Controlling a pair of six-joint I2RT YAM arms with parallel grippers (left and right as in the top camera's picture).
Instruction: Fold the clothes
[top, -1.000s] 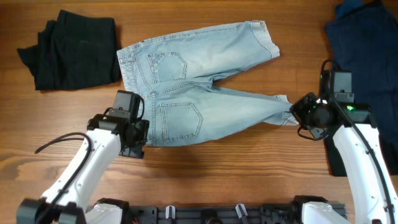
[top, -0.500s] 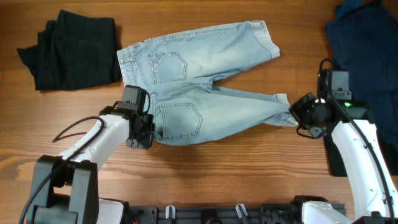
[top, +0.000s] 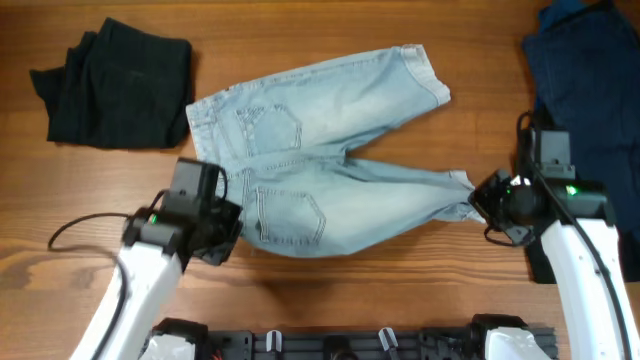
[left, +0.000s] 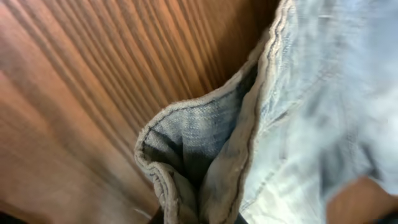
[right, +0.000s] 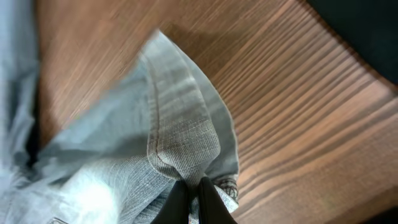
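Denim fills both tools. We note the left gripper (left: 200, 216) closed on the waistband corner of the light-blue shorts (top: 330, 150), the thick stitched edge bunched up and raised off the wood. The right gripper (right: 194, 198) is clamped on the folded hem of the near leg, with cloth pinched between its jaws.

The shorts lie back-side up at mid-table, pockets showing, legs splayed toward the right, the far leg flat.

We judge this to be the straightening of the near leg, with the near edge held at both ends. The next move calls for both arms to straighten that edge and then let it go.

The fabric looks washed and soft, and stiffer at the seams. A black garment (top: 115, 85) sits crumpled at far left and a navy garment (top: 590, 90) at far right, both on the grained wooden table (top: 400, 300).
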